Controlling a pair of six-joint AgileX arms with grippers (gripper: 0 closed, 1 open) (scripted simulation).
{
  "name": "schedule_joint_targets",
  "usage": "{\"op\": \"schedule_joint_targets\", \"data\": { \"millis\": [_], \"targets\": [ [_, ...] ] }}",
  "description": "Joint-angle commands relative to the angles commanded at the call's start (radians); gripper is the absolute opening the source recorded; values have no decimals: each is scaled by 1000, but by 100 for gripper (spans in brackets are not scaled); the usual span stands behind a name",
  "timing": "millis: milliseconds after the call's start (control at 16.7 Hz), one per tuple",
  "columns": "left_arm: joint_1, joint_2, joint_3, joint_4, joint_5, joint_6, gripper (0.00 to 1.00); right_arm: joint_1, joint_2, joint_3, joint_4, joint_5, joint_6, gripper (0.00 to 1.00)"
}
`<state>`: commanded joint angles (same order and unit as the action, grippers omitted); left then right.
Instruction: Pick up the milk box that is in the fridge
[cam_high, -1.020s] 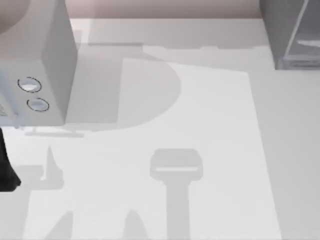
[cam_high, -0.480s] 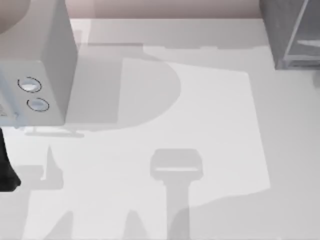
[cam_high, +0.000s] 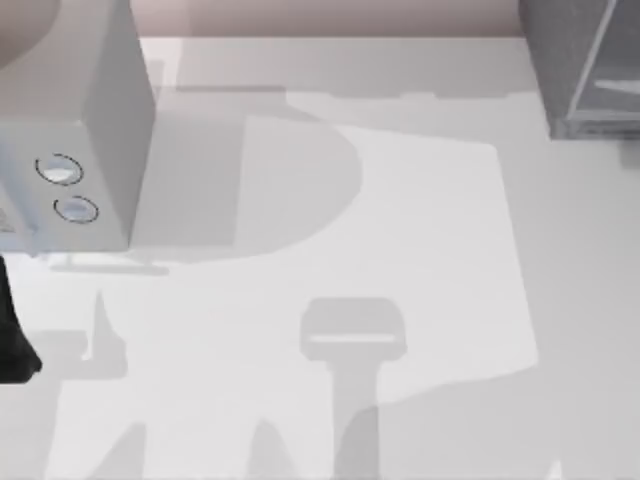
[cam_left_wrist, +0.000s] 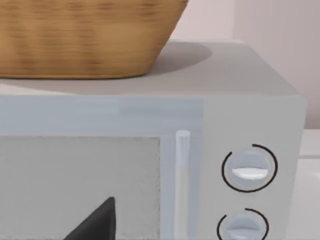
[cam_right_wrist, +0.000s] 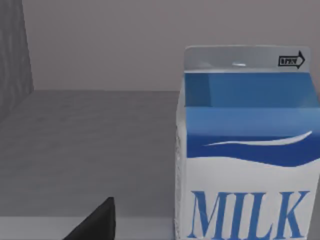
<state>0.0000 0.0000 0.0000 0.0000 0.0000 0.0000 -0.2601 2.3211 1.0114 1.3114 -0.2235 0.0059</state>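
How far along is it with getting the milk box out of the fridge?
Reaching stage. The right wrist view faces the milk box standing upright on the fridge shelf, one dark fingertip short of it. Nothing is gripped; closing and lifting remain. The left wrist view faces the dialed box.

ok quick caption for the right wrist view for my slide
Upright blue and white milk carton printed MILK, standing on the dark grey fridge shelf, with one dark fingertip of the right gripper in the foreground.

light grey box (cam_high: 70, 120), 2 round dials | wicker basket (cam_left_wrist: 85, 35) on top | table (cam_high: 420, 250)
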Motion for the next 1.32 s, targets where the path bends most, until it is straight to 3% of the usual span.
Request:
{"op": "schedule_joint_targets", "data": {
  "millis": [420,720,1320],
  "targets": [
    [0,0,0,0,0,0,100,28,106,252,-142,28,-1,100],
    [0,0,0,0,0,0,100,32,117,280,-162,32,-1,100],
    [0,0,0,0,0,0,100,32,117,280,-162,32,-1,25]
  ]
}}
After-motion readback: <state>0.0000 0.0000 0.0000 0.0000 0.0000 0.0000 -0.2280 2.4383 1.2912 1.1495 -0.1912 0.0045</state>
